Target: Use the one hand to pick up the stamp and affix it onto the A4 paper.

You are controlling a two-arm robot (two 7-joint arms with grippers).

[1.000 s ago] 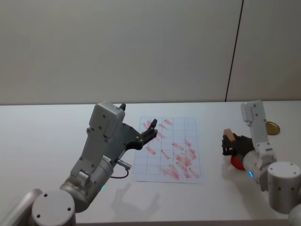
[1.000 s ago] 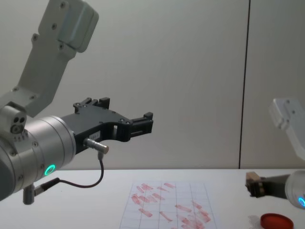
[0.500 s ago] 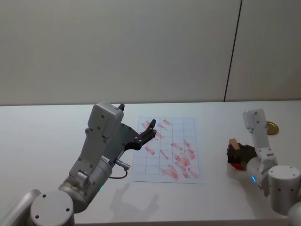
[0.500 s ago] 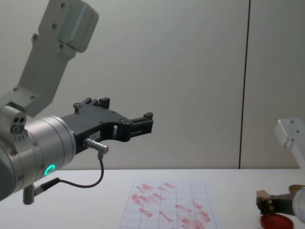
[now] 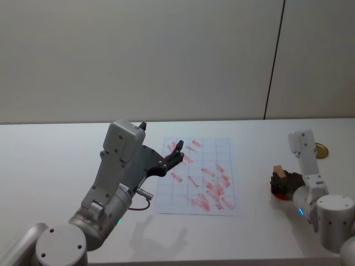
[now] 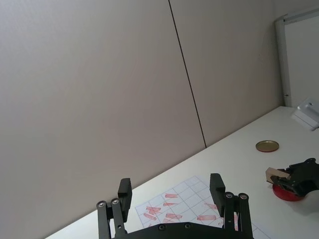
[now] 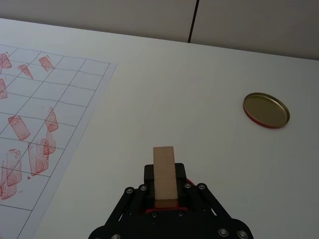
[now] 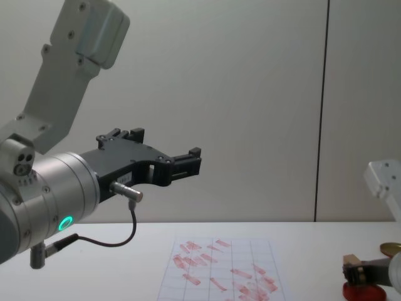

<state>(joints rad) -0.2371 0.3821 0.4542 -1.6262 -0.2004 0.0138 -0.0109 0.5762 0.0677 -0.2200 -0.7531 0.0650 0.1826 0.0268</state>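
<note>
The stamp (image 7: 164, 175), a small tan wooden block, stands upright between the fingers of my right gripper (image 7: 164, 195), which is shut on it. In the head view the right gripper (image 5: 279, 179) holds the stamp (image 5: 279, 171) low over a flat red disc (image 5: 283, 192), to the right of the A4 paper (image 5: 191, 191). The fingers hide whether the block touches the disc. From the chest I see the stamp (image 8: 351, 260) just above the red disc (image 8: 364, 292). My left gripper (image 5: 175, 153) hangs open and empty in the air in front of the paper, to its left.
A round gold lid (image 5: 320, 149) lies on the white table (image 5: 55, 160) behind the right gripper, also the gold lid (image 7: 265, 110) in the right wrist view. The left forearm (image 8: 56, 194) rises large at the left in the chest view.
My right gripper has come down and slightly rightward with the stamp, from above the table to just over the red disc. The left arm has not moved.
</note>
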